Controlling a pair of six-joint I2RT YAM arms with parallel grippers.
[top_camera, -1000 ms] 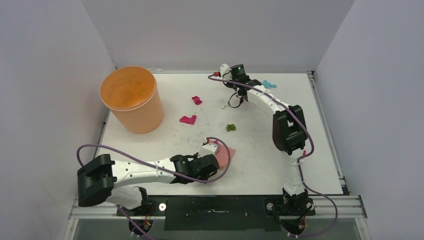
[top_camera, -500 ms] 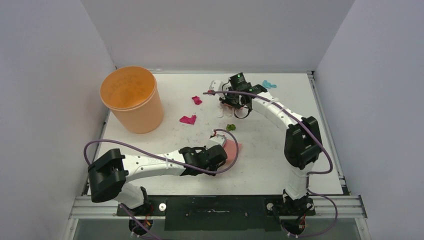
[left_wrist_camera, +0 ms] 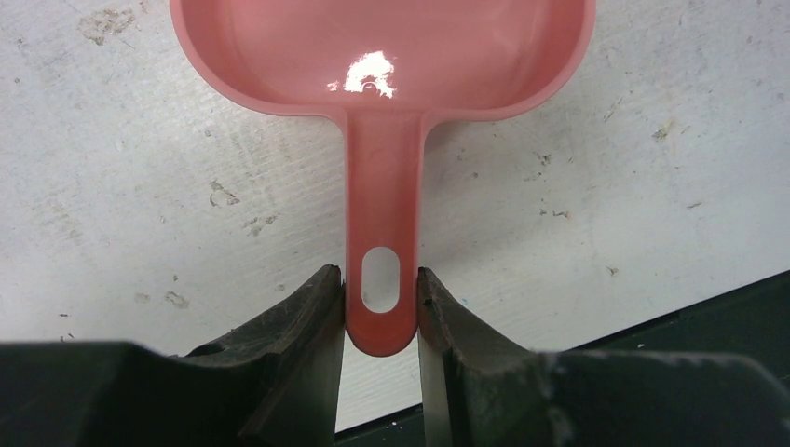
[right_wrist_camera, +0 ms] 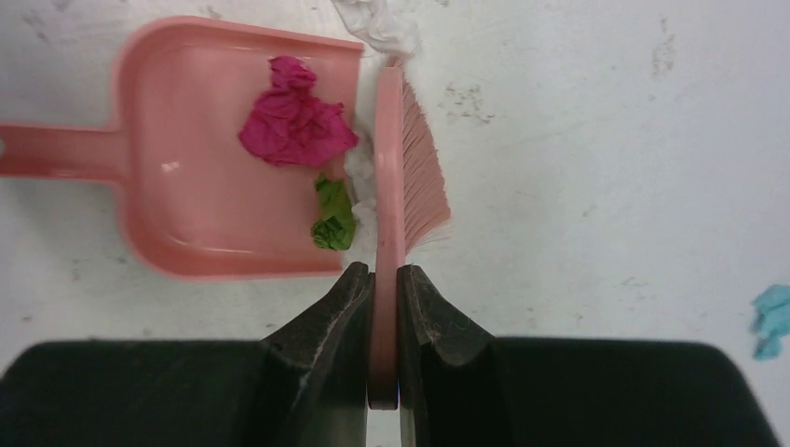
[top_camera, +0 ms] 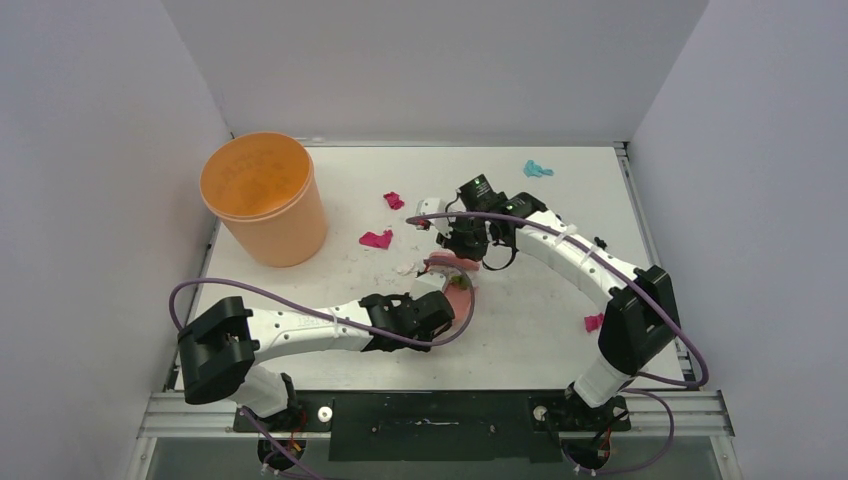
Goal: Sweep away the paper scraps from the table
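Near the middle of the white bench (top_camera: 520,330), a pink dustpan (right_wrist_camera: 205,158) lies flat, its open mouth against a pink hand brush (right_wrist_camera: 402,177). The left tool (left_wrist_camera: 380,289) pinches the end of the dustpan's handle between its two dark fingers. The right tool (right_wrist_camera: 384,279) is pressed onto the brush's thin handle and holds the brush across the pan's open edge, bristles pointing away from the pan.

Inside the pan rest a magenta wad (right_wrist_camera: 293,126) and a green wad (right_wrist_camera: 333,216), with a bit of white paper (right_wrist_camera: 361,172) against the back of the brush. A white wad (right_wrist_camera: 377,23) lies on the bench at the brush's tip.

Farther off on the bench lie a larger magenta scrap (top_camera: 376,239) to the far left of the pan, a small magenta scrap (top_camera: 394,200) beyond it, a teal scrap (top_camera: 537,168) near the far right edge, and a pink-magenta scrap (top_camera: 594,322) beside the right arm. An orange bucket (top_camera: 265,197) stands at the far left corner.
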